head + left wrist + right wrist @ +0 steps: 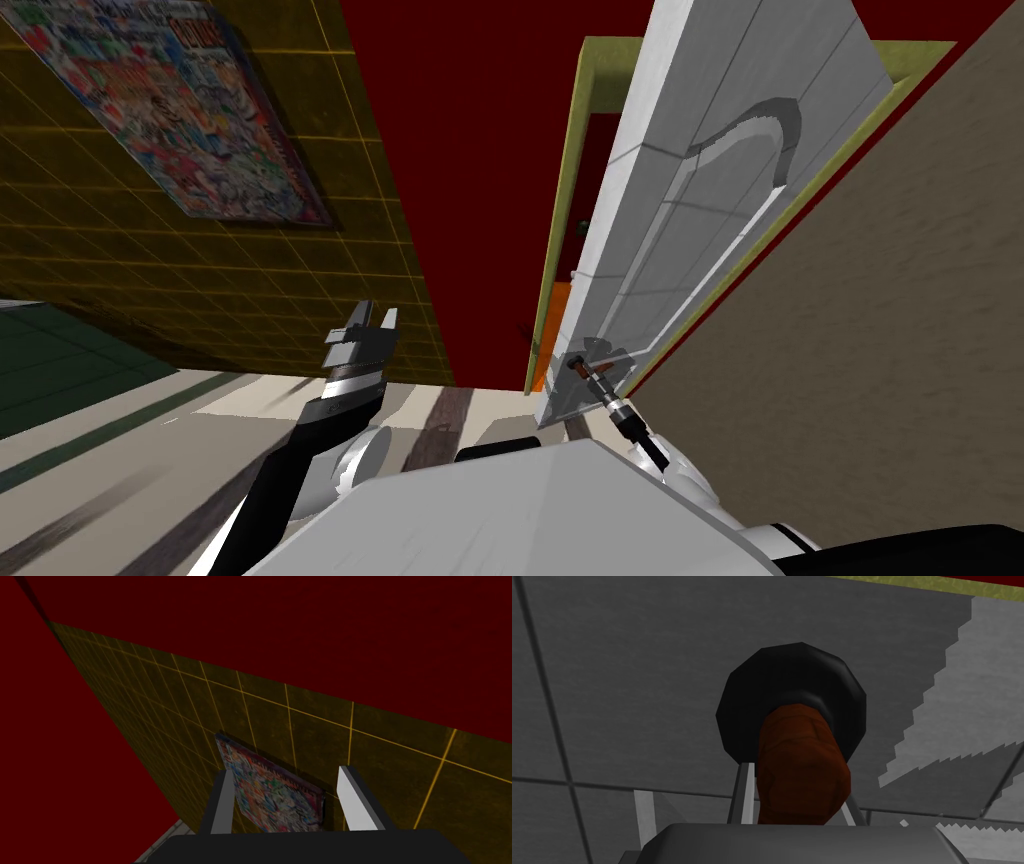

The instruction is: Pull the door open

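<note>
Grip is on: right gripper (796,788) is clamped around the reddish-brown lever handle (804,766), one finger pressing each side, just short of the black round rose (747,701) the handle comes out of. Left gripper (365,332) is up on my left, well apart from the door, fingers spread wide, carrying nothing.

Handle sits near the free edge of the pale grey panelled door (700,200), ahead and slightly to my right. Leaf looks already off the olive-green door frame (560,200). Its edge face shows, and a gap runs between that edge and the frame, with an orange strip (557,325) low down and dark red beyond.

My read: reach and grasp done, latch cleared, swing started but only partway. Left to do: haul the handle back toward me along the hinge arc until the opening is wide. Can't see the hinges, so the arc is a guess.
</note>
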